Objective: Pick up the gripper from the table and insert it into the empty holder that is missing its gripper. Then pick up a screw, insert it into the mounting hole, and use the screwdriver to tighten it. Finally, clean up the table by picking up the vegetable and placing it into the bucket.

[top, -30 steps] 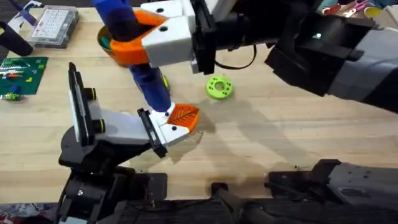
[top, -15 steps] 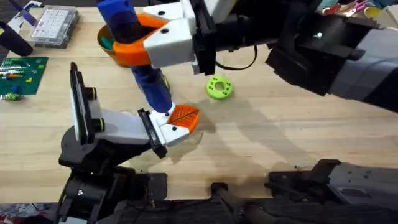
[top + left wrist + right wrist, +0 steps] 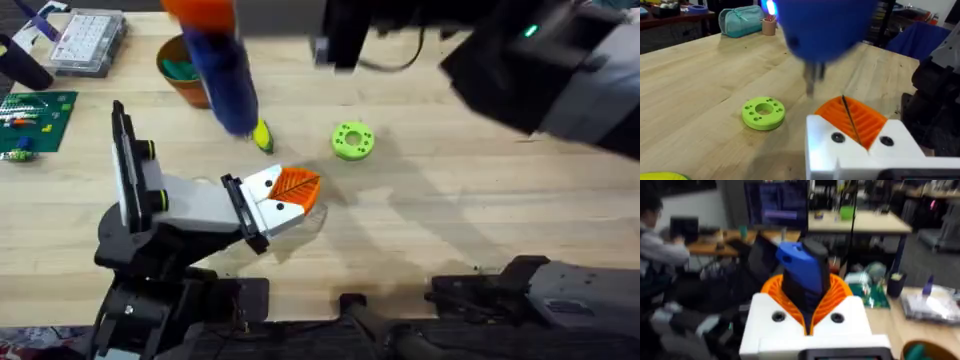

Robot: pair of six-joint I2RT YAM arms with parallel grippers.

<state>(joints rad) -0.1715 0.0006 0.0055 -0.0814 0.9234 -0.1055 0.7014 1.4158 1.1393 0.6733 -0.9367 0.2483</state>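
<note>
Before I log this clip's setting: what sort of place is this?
Probably a robotics lab or workshop: a wooden table, a parts box and toy-brick baseplate on it, and desks with a monitor behind.

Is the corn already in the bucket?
No. In the overhead view the corn lies on the table, beside the bucket and just under the raised screwdriver.

No lettering reads anywhere. The bucket [image 3: 183,72], beyond the holder [image 3: 175,205], turns no legible label this way, and the monitor [image 3: 776,204] in the room behind glows with lines too blurred to make out.
</note>
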